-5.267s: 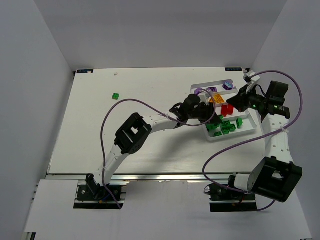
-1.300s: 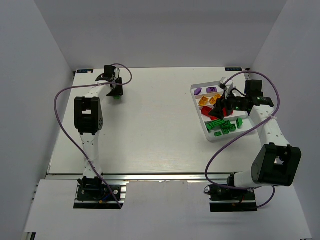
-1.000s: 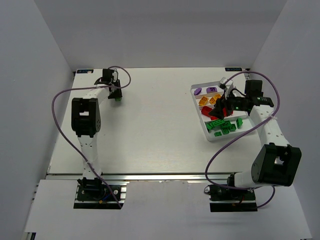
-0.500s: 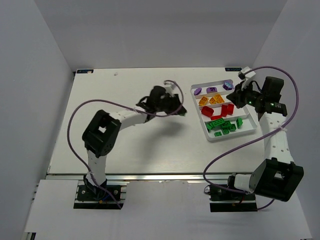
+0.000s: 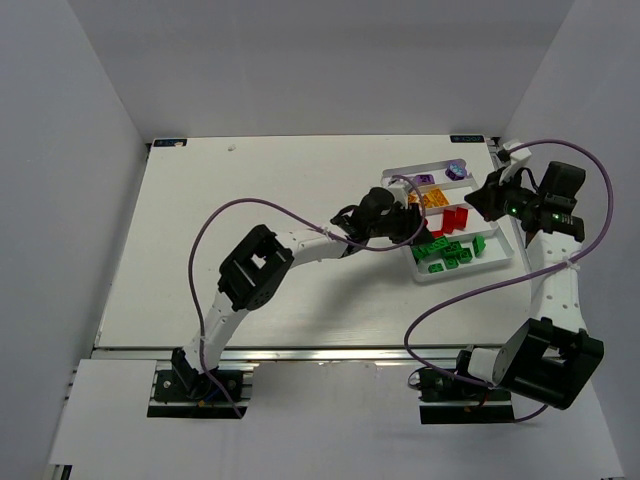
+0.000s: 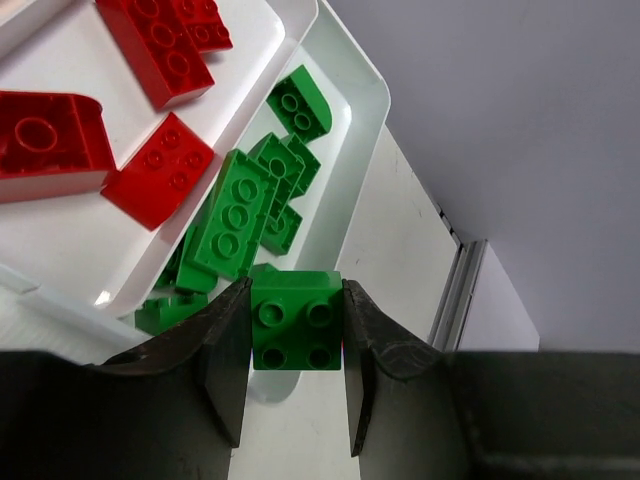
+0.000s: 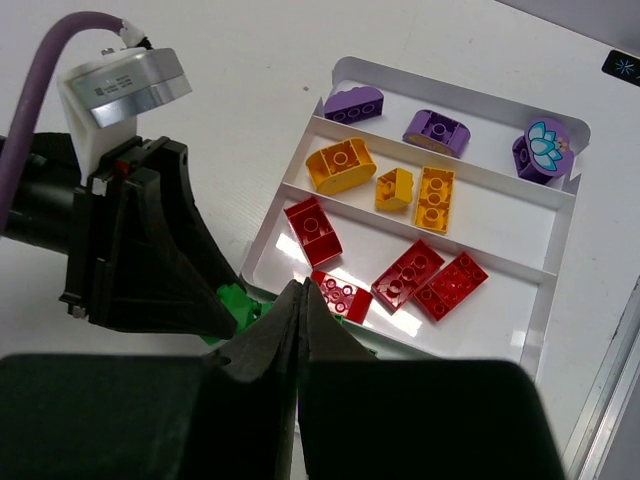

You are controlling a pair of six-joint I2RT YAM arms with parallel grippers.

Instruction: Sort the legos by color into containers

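At the near edge of the white table (image 5: pixel 200 180) the two arms rise from their bases and both reach to the far right. The left gripper (image 6: pixel 295 335) is clamped on a green brick (image 6: pixel 295 320), a square piece with four studs, one finger pressed against each of its sides. In the top view this gripper (image 5: pixel 414 228) hangs over the near left corner of the tray (image 5: pixel 428 279).

Below the held brick, the left wrist view shows the white tray (image 6: pixel 370 90) and its nearest compartment, where the green legos (image 6: pixel 235 215) lie in a loose heap against the rounded corner. Across a thin divider lie the red legos (image 6: pixel 150 50), flat, two of them side by side.

The right gripper (image 7: pixel 300 295) has its fingers pressed together with nothing between them. It hovers above the tray (image 7: pixel 500 215), near its right end, with the left gripper dark just beside it. Beyond the red legos (image 7: pixel 410 275) comes a compartment of orange-yellow legos (image 7: pixel 340 165), then the farthest one with the purple legos (image 7: pixel 440 127). Among these a round purple piece (image 7: pixel 545 145) bears a printed pale blue lotus flower, the only marking that can be made out on the bricks. At the table's far corner sits a small dark tag (image 7: pixel 625 65) with a light blue mark, too small to read.
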